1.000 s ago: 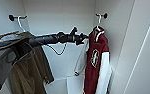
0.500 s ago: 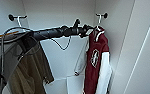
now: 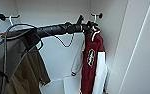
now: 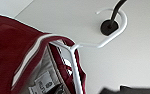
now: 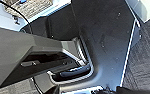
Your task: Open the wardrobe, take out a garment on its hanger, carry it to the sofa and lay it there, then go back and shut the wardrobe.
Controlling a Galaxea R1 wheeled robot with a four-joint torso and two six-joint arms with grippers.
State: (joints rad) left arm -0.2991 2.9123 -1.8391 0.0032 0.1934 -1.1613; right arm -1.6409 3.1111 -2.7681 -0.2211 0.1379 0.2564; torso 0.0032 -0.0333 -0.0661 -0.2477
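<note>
The left claw (image 3: 90,26), at the end of a dark arm (image 3: 56,29) stretched from the left across the open wardrobe (image 3: 53,15), sits at the neck of the hanger (image 3: 95,33); whether it is clenched on the hanger or released cannot be told. The right claw's state cannot be told either. The thin white hanger carries the garment (image 3: 91,62), a maroon jacket with white sleeves and a white chest emblem, hanging on the right of the wardrobe near its right wall. In the left wrist view, the hanger's (image 4: 91,45) curved hook loops around a dark peg (image 4: 109,25) set in the white panel, with the garment's (image 4: 13,50) white-trimmed collar draped over the hanger's shoulder. A second dark peg (image 3: 2,17) stands at the far left. An olive-brown jacket (image 3: 26,75) hangs at the near left, well apart from the maroon one. A thin cable (image 3: 63,42) droops below the arm.
</note>
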